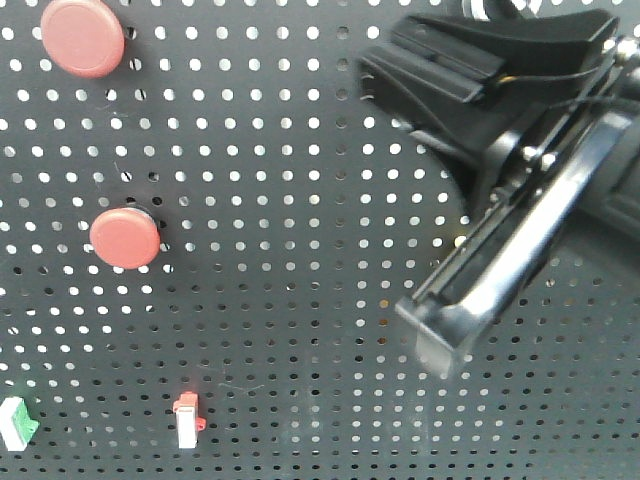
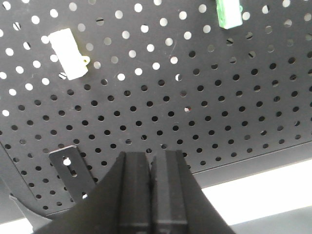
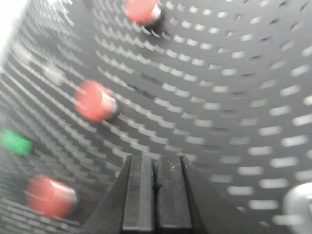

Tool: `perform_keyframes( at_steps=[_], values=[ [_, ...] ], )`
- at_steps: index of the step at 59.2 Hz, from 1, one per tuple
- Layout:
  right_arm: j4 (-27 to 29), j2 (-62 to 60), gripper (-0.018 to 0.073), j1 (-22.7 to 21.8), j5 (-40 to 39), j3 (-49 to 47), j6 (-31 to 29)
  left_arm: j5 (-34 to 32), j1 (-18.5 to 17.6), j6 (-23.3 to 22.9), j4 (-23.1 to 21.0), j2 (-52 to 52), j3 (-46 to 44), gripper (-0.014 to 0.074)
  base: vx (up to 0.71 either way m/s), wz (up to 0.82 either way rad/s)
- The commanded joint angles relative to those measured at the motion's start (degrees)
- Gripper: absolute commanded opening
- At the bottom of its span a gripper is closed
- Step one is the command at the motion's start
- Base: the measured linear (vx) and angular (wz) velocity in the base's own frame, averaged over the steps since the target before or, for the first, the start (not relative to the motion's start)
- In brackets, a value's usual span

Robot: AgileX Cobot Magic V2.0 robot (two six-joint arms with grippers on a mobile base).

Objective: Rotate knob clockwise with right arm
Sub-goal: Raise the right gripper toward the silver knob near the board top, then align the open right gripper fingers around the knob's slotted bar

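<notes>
My right arm reaches in from the upper right in front of the black pegboard. Its gripper points up-left, and in the right wrist view the jaws are pressed together and hold nothing. The knob shows in part at the top edge of the front view. A blurred silver round shape sits at the lower right edge of the right wrist view, right of the fingers; I cannot tell whether it is the knob's collar. My left gripper is shut and empty, below the board's lower part.
Two red push buttons sit on the board's left. A green block and a small red-and-white toggle sit low on the left. The left wrist view shows a white piece, a green piece and a bracket.
</notes>
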Motion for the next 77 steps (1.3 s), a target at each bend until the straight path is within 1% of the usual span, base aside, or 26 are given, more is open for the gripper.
perform_keyframes(
  at_steps=[1,2,3,5,6,8,12,17,19,21,26,29,31,32,33,38,41,44,48,52,54,59,61,67,77],
  values=[
    [-18.3,-0.48,-0.0005,0.11,0.35,-1.56,23.71,-4.76,-0.07,-0.18,-0.26,0.79,0.91,-0.0006,0.0,0.0],
    [-20.9,-0.48,-0.0005,0.11,0.75,-1.56,26.91,-4.76,-0.07,-0.18,-0.26,0.79,0.91,-0.0006,0.0,0.0],
    [-24.71,-0.48,-0.0005,0.11,1.34,-1.56,31.55,-4.76,-0.07,-0.18,-0.26,0.79,0.91,-0.0006,0.0,0.0],
    [-29.61,-0.48,-0.0005,0.11,2.24,-1.56,37.33,-4.76,-0.07,-0.18,-0.26,0.79,0.91,-0.0006,0.0,0.0],
    [-33.09,-0.48,-0.0005,0.11,2.85,-1.56,41.34,-4.76,-0.07,-0.18,-0.26,0.79,0.91,-0.0006,0.0,0.0],
    [-38.57,-0.48,-0.0005,0.11,3.88,-1.56,47.26,-4.76,-0.07,-0.18,-0.26,0.79,0.91,-0.0006,0.0,0.0],
    [-48.48,-0.48,-0.0005,0.06,7.11,-2.02,55.56,-4.76,-0.07,-0.18,-0.26,0.79,0.91,-0.0006,0.0,0.0],
    [-58.39,-0.19,-0.0005,0.06,15.82,-4.27,62.09,-4.76,-0.07,-0.18,-0.26,0.79,0.91,-0.0006,0.0,0.0],
    [-62.64,0.4,-0.0005,0.06,21.97,-6.23,65.89,-4.76,-0.07,-0.18,-0.26,0.79,0.91,-0.0006,0.0,0.0],
    [-67.74,1.12,-0.0005,0.06,27.89,-8.15,69.39,-4.76,-0.07,-0.18,-0.26,0.79,0.91,-0.0006,0.0,0.0],
    [-83.13,3.22,-0.0005,0.17,40.32,-12.55,76.63,-4.76,-0.07,-0.18,-0.26,0.79,0.91,-0.0006,0.0,0.0],
    [-89.85,4.49,-0.0005,0.51,44.87,-14.41,77.42,-4.76,-0.07,-0.18,-0.26,0.79,0.91,-0.0006,0.0,0.0],
    [-92.9,5.23,-0.0005,1.08,46.59,-15.1,77.18,-4.76,-0.07,-0.18,-0.26,0.79,0.91,-0.0006,0.0,0.0],
    [-94.77,5.45,-0.0005,1.73,47.51,-15.5,76.92,-4.76,-0.07,-0.18,-0.26,0.79,0.91,-0.0006,0.0,0.0],
    [-102.23,5.81,-0.0005,7.36,49.67,-15.55,76.54,-4.76,-0.07,-0.18,-0.26,0.79,0.91,-0.0006,0.0,0.0],
    [-106.87,5.81,-0.0005,11.41,53.23,-15.55,76.62,-4.76,-0.07,-0.18,-0.26,0.79,0.91,-0.0006,0.0,0.0],
    [-110.99,5.81,-0.0005,14.7,57.85,-15.55,76.56,-4.76,-0.07,-0.18,-0.26,0.79,0.91,-0.0006,0.0,0.0],
    [-113.81,5.81,-0.0005,17.06,60.93,-15.55,76.56,-4.76,-0.07,-0.18,-0.26,0.79,0.91,-0.0006,0.0,0.0],
    [-119.4,5.69,-0.0004,20.38,65.62,-15.55,76.62,-4.76,-0.07,-0.18,-0.26,0.79,0.91,-0.0006,0.0,0.0],
    [-123.34,5.63,-0.0003,23.42,67.63,-15.55,76.99,-4.76,-0.07,-0.18,-0.26,0.79,0.91,-0.0006,0.0,0.0],
    [-126.27,5.47,-0.0002,24.96,68.91,-15.55,77.29,-4.76,-0.07,-0.18,-0.26,0.79,0.91,-0.0006,0.0,0.0],
    [-130.91,5.33,0.0006,27.89,71.44,-15.55,78.48,-4.76,-0.07,-0.18,-0.26,0.79,0.91,-0.0006,0.0,0.0],
    [-132.81,5.33,0.0014,28.92,72.8,-15.55,79.18,-4.76,-0.07,-0.18,-0.26,0.79,0.91,-0.0006,0.0,0.0],
    [-136.1,5.33,0.0057,30.34,75.63,-15.55,79.6,-4.76,-0.07,-0.18,-0.26,0.79,0.91,-0.0006,0.0,0.0],
    [-141.13,5.33,0.0174,30.28,75.63,-15.55,80.83,-4.76,-0.07,-0.18,-0.26,0.79,0.91,-0.0006,0.0,0.0]
  ],
)
